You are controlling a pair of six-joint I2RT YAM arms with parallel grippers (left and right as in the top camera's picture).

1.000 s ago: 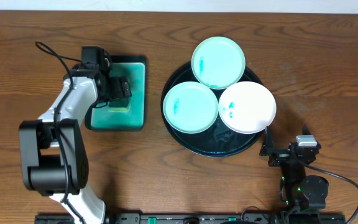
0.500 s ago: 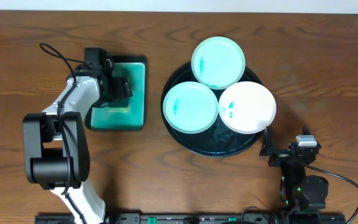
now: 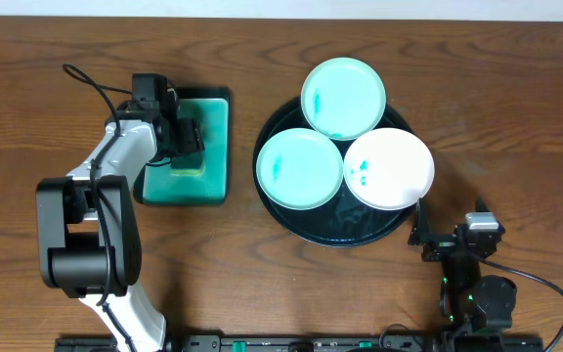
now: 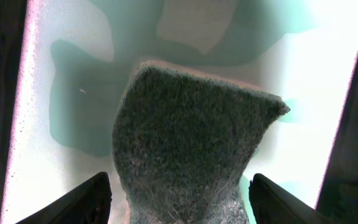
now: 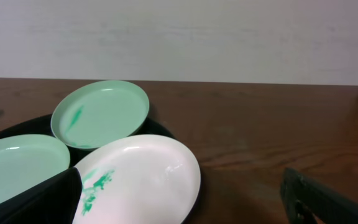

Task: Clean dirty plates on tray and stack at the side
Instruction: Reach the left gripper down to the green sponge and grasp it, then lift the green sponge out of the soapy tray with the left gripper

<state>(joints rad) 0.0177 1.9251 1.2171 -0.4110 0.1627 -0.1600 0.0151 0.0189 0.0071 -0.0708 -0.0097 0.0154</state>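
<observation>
My left gripper (image 3: 188, 137) sits over the sponge (image 4: 185, 149), upper left — jaws apart either side of it. Right gripper (image 5: 179, 193) gapes wide near the white plate (image 5: 148, 171).

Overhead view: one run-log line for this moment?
left claw open astride sponge | right claw open beside tray | three smudged plates on tray | none stacked

My left gripper (image 3: 186, 147) has crept slightly to the right over the sponge tray (image 3: 215, 171). Its jaws have drawn in (each now just beside the sponge (image 4: 185, 155)). My left arm (image 3: 115, 166) has swung a little rightward at lower left.
</observation>
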